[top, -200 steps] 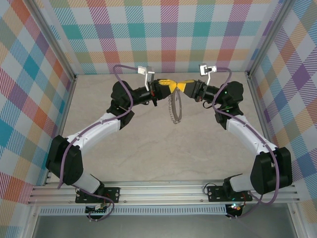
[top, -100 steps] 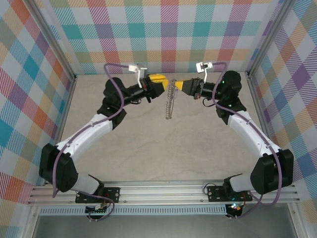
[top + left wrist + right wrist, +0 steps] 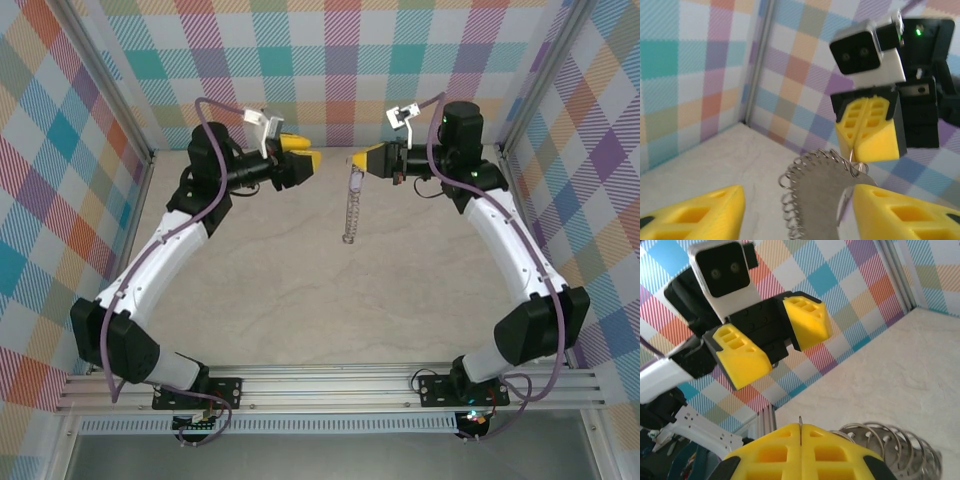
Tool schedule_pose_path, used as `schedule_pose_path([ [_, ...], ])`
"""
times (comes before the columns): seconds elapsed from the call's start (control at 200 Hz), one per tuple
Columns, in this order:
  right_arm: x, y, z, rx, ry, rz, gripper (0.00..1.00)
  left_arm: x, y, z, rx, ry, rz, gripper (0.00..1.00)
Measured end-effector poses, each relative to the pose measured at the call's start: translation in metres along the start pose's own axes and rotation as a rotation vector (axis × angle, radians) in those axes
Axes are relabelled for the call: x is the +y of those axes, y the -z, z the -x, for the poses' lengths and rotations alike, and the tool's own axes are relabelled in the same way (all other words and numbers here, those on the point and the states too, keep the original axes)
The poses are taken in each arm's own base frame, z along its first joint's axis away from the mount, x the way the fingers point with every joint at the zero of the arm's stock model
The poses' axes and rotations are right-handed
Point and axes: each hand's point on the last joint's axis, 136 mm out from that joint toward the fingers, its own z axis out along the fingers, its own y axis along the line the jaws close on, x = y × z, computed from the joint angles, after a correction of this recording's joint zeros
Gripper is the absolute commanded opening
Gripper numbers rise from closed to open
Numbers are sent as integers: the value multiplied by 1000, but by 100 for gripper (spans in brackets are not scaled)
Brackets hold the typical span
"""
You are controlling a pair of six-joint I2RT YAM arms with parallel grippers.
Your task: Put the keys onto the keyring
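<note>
The keyring [image 3: 349, 210], a grey coiled metal loop, hangs over the table from my right gripper [image 3: 360, 160], which is shut on its top wire. In the right wrist view a thin wire sticks out between the closed yellow fingers [image 3: 800, 427], and the keyring [image 3: 890, 440] curls off to the right. The keys [image 3: 354, 180], a small lilac tab, dangle at the ring's top; whether they are threaded on it I cannot tell. My left gripper [image 3: 312, 152] stands open just left of the ring, touching nothing. In the left wrist view the keyring [image 3: 820, 200] hangs between its spread fingers.
The checked back wall [image 3: 330, 60] is close behind both grippers. Metal frame posts [image 3: 120, 110] stand at the back corners. Beige tabletop [image 3: 330, 300] stretches below the hanging ring toward the arm bases.
My left gripper has opened, let go of the ring and drawn back to the left. Both arms have moved toward the back wall. The ring now hangs from the right gripper alone.
</note>
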Motion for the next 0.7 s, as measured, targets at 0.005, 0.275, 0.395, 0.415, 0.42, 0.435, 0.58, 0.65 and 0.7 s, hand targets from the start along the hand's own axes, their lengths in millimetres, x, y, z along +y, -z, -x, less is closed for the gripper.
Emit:
schedule_pose_path([
  [0.005,-1,0,0,3,-1,1,0,0,0,0,2,0,-3,51],
  [0.275,-19,-6,-16,73,-73,64,0,6,-25,-24,135,130,-154,40],
  [0.395,-25,-9,-16,75,-104,78,0,6,-28,-29,152,180,-180,38],
  [0.415,-25,-10,-15,73,-108,79,0,6,-28,-30,153,187,-182,37],
  [0.42,-25,-10,-15,71,-106,80,0,6,-28,-30,153,189,-184,37],
  [0.435,-26,-10,-15,70,-108,82,0,5,-28,-29,152,195,-186,36],
  [0.58,-28,-12,-11,53,-124,90,0,3,-29,-23,129,215,-204,32],
  [0.65,-29,-12,-11,47,-133,92,0,4,-30,-23,121,225,-207,31],
  [0.7,-31,-13,-10,44,-141,93,0,5,-31,-25,117,237,-209,31],
])
